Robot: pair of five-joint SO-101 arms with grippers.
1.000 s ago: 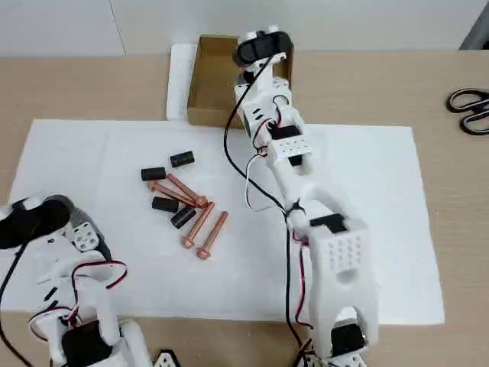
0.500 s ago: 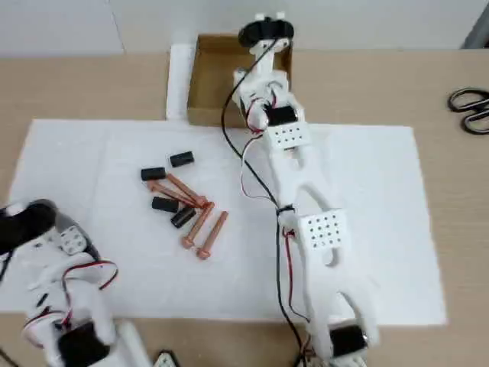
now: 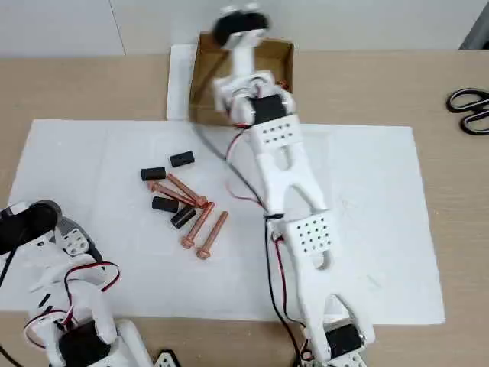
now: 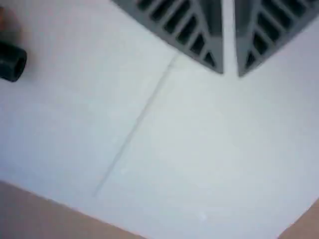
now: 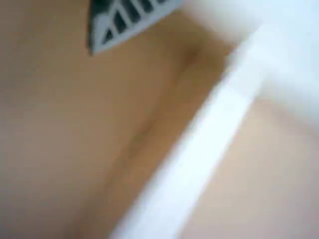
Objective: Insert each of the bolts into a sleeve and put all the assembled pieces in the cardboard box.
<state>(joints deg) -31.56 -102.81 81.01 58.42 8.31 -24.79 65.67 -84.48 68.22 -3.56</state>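
Note:
Several copper bolts (image 3: 200, 222) lie in a loose bunch on the white sheet (image 3: 367, 191), left of centre. Among them are black sleeves (image 3: 182, 159), apart from the bolts. The cardboard box (image 3: 200, 76) stands at the table's far edge. My right arm (image 3: 275, 153) stretches across the sheet, and its gripper (image 3: 229, 73) is over the box; the right wrist view shows the box's brown inside (image 5: 75, 124). My left gripper (image 4: 230, 72) is shut on nothing, low over bare sheet at the near left (image 3: 72, 238). One black sleeve (image 4: 10, 60) is off to its side.
Scissors (image 3: 470, 107) lie on the wooden table at the far right. A white strip (image 3: 179, 76) rests against the box's left wall. The sheet's right half holds nothing but the right arm.
The right arm has swung left over the box, its wrist now above the box's left part. The left arm has drawn back a little toward the near left corner.

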